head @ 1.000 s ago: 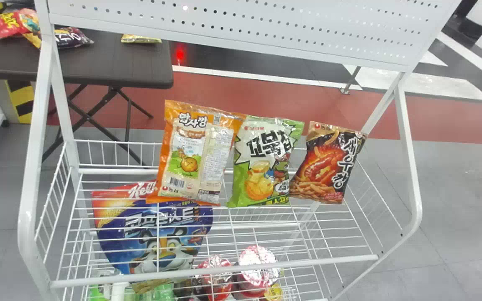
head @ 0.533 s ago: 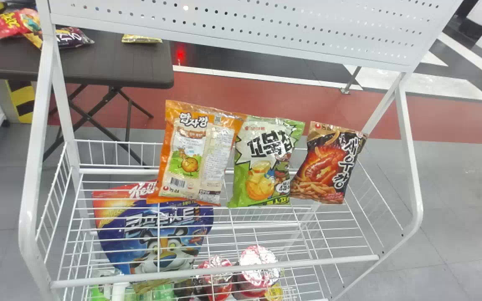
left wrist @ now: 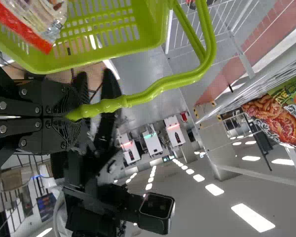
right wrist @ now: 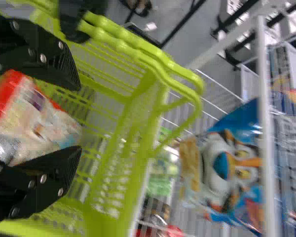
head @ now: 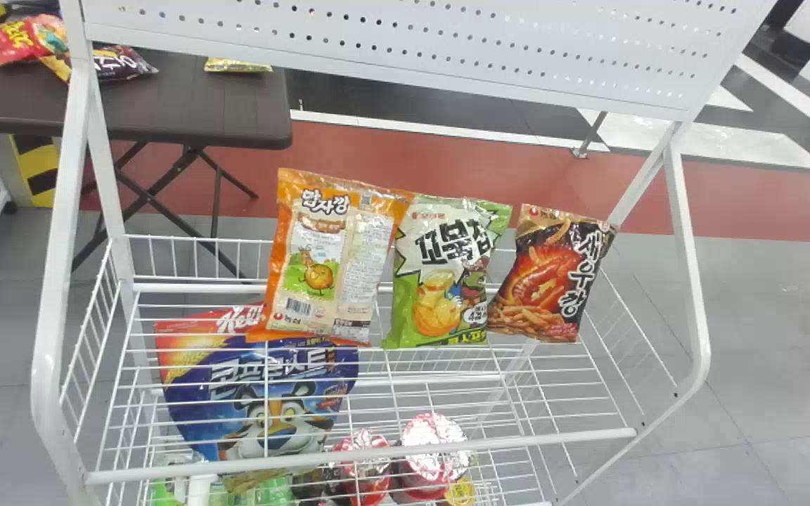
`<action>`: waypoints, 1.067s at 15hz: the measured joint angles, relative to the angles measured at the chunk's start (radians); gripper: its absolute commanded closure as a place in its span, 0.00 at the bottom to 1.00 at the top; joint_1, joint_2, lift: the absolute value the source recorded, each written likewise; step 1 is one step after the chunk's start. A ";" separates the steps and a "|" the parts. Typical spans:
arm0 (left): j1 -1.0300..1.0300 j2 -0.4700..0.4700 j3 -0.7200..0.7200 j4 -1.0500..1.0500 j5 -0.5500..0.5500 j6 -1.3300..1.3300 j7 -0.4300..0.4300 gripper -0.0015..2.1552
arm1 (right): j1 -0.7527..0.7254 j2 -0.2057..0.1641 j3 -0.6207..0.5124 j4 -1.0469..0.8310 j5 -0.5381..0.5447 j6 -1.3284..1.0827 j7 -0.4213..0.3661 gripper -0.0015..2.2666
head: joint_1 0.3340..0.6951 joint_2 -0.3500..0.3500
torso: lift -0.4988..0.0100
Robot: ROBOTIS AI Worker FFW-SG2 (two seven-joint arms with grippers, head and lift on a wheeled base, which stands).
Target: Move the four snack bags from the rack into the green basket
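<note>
In the head view three snack bags, an orange one (head: 335, 260), a green one (head: 444, 274) and a black-and-red one (head: 553, 274), stand side by side on the white rack (head: 377, 453). My left gripper (left wrist: 74, 116) is shut on the handle of the green basket (left wrist: 106, 34) in the left wrist view. In the right wrist view my right gripper (right wrist: 79, 118) stands open over the basket (right wrist: 121, 148). A fourth bag with a red edge (right wrist: 34, 121) appears between its spread fingers, at or inside the basket; its exact depth is unclear.
A blue cereal bag (head: 264, 393) and red-lidded cups (head: 433, 450) sit lower in the rack. A perforated white panel (head: 391, 42) spans its top. Behind at left, a dark folding table (head: 187, 105) holds more packets.
</note>
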 measured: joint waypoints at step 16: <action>-0.004 0.006 -0.017 -0.005 -0.012 0.017 0.012 0.94 | -0.641 0.090 0.104 0.396 0.030 -0.457 -0.432 0.04 | 1.00 0.11 | 0.98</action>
